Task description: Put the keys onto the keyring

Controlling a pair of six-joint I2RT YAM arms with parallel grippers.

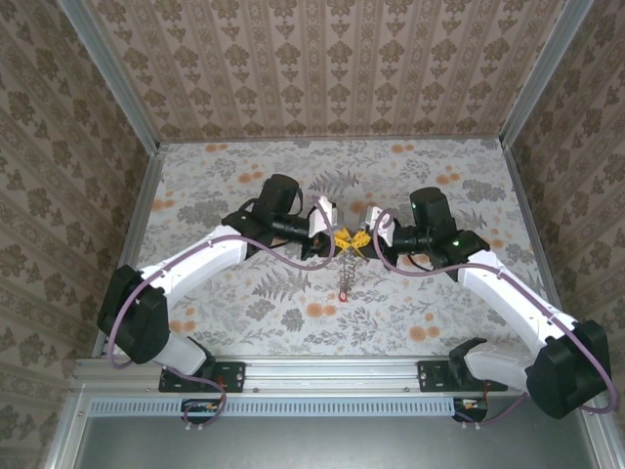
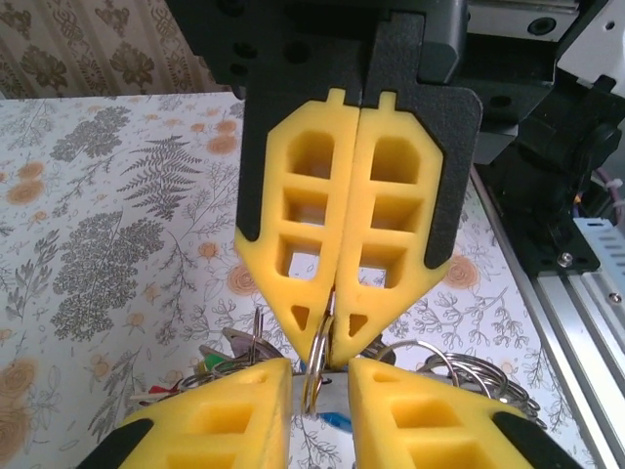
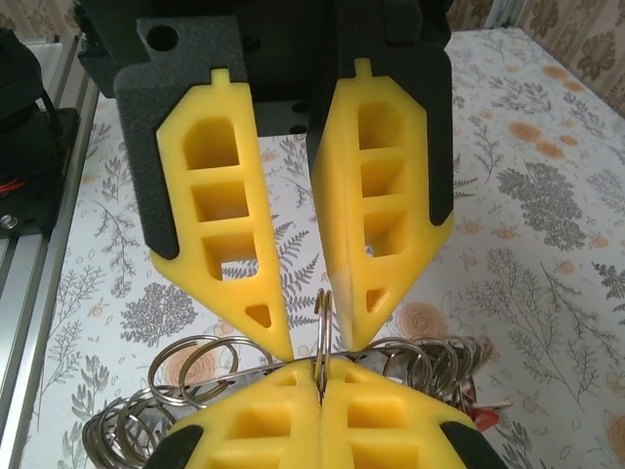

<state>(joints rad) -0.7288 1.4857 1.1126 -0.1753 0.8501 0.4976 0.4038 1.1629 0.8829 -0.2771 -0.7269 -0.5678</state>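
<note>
Right wrist view: right gripper (image 3: 320, 383) pinches the keyring (image 3: 430, 360) by its upright loop, left gripper (image 3: 322, 342) stands narrowly parted astride it, so spreading that loop for a key probably comes next.

This is a robotics lab test cell. Patterned wall panels (image 1: 332, 59) close three sides inside an aluminium frame (image 1: 110, 73). The floral-printed tabletop (image 1: 244, 303) carries a left arm (image 1: 195, 264) and a right arm (image 1: 508, 293), both bolted to a rail (image 1: 332, 372) beside a slotted cable duct (image 1: 332, 404).

The bench (image 1: 244, 322), covered in a print of ferns and orange blooms, lies beneath a grey chain-like keyring (image 1: 346, 269) held up near its middle, a red-tagged key (image 1: 346, 294) at the near end
</note>
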